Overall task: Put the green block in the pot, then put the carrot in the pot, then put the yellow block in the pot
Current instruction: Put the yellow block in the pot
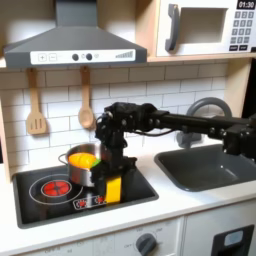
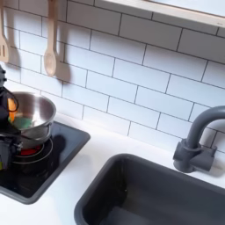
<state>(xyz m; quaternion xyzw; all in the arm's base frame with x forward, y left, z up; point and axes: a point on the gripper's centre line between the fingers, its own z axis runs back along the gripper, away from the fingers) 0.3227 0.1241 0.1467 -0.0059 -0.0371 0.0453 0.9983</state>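
Your gripper (image 1: 113,178) is clamping the yellow block (image 1: 113,188), lower middle in the first exterior view, beside the pot (image 1: 78,166).

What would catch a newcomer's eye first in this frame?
The black arm reaching across from the first exterior view's right, its tool lowered onto the yellow block on the hob. Just behind sits the pot, with yellow and orange showing inside.
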